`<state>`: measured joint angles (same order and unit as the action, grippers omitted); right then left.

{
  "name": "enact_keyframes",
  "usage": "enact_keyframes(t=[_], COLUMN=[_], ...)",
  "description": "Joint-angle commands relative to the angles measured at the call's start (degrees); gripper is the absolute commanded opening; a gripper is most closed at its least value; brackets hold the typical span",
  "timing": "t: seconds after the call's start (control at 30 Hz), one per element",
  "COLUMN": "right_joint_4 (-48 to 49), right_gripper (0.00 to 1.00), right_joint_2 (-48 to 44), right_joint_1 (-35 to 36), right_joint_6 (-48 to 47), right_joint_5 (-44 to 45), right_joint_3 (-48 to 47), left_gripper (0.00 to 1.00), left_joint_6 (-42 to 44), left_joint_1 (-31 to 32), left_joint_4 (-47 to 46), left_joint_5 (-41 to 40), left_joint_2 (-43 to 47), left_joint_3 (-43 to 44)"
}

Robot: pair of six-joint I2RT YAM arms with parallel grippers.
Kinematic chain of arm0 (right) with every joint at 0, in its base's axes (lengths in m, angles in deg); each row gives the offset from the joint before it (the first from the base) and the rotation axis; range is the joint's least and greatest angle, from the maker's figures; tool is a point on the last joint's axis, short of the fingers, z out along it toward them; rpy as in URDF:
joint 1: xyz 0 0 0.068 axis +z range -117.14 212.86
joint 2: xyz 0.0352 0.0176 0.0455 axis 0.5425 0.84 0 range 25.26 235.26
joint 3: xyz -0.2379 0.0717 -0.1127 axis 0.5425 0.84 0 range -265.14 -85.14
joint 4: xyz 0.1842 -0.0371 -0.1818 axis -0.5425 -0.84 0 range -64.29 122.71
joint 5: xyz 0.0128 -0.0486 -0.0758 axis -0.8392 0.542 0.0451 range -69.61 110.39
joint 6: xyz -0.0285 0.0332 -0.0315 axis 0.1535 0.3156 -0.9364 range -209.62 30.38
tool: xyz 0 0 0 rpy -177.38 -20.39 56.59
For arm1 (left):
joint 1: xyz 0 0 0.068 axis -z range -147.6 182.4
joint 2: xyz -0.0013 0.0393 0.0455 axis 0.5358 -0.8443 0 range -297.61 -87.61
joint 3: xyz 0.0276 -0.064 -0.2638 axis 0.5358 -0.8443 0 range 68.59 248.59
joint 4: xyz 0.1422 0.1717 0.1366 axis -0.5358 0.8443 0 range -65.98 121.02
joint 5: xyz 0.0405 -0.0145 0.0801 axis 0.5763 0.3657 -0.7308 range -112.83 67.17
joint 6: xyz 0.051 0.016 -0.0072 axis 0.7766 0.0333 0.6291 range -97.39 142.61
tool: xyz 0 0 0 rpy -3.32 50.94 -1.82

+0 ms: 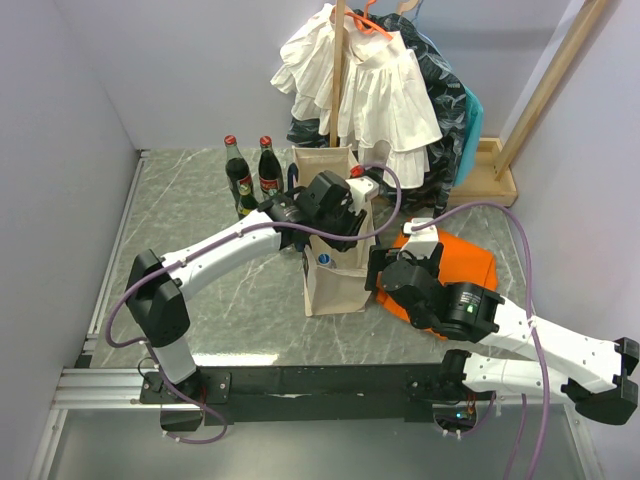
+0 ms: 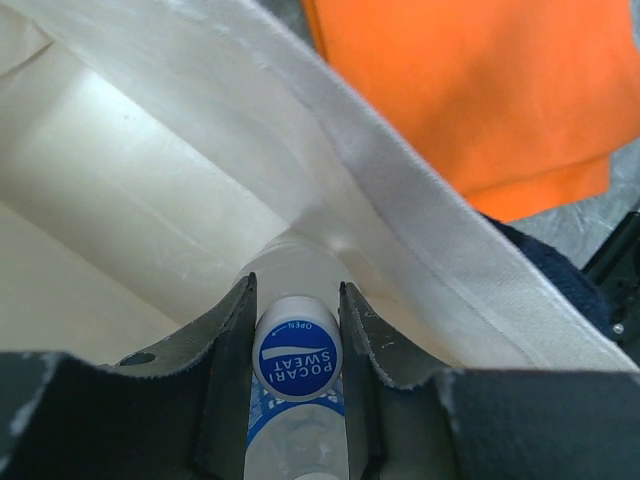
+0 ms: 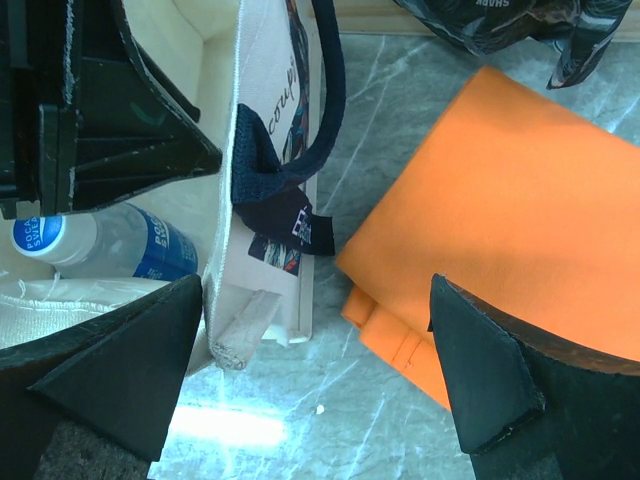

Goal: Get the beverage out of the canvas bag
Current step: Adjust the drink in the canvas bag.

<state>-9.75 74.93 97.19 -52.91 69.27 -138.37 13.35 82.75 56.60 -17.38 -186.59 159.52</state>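
Left gripper (image 2: 296, 290) hung inside the bag (image 2: 390, 200), pointing down at the bottle (image 2: 297, 348), a clear one whose blue Pocari Sweat cap faced the wrist camera. Its fingers (image 2: 228, 350) stood on either side of that cap with almost no gap showing, closed on the bottle. From the right wrist the bottle seemed to lie tilted low in the bag, a little under the black fingers. Across from it the right gripper (image 3: 315, 290) was spread wide and held nothing, poised over the bag's right edge so that the canvas wall and the navy handle (image 3: 330, 90) lay between its fingers, with the orange cloth (image 3: 520, 200) on the table (image 3: 380, 420) just beside. Two cola bottles (image 1: 238, 178) stood outside the bag, off to its far left. The step in hand looked like the grasp itself: the bottle was bracketed but not yet lifted, so the task was judged about midway. The fingers had already closed on the bottle, and a lift would call for a straight pull up between the tall walls, slow enough that the soft canvas did not ride up with the bottle. The right gripper seemed placed to pinch the wall and hold the bag down during that lift, since a light bag might tip
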Motion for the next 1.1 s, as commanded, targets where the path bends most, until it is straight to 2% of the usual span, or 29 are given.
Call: enact_keyframes(t=[0.0,1.07], right_joint_4=[-0.43,1.06], right_gripper=[1.0,1.0], right_joint_2=[-0.45,-0.98], right_joint_1=[-0.26,-0.18], right_joint_6=[0.03,-1.03], right_joint_5=[1.92,1.92], right_joint_3=[0.32,0.24], left_gripper=[0.01,0.01], left_joint_6=[0.64,3.19], left_joint_1=[0.1,0.1], left_joint_4=[-2.52,-6.82], left_joint_5=[-2.9,-9.76], left_joint_2=[1.95,2.65], left_joint_3=[5.83,10.13])
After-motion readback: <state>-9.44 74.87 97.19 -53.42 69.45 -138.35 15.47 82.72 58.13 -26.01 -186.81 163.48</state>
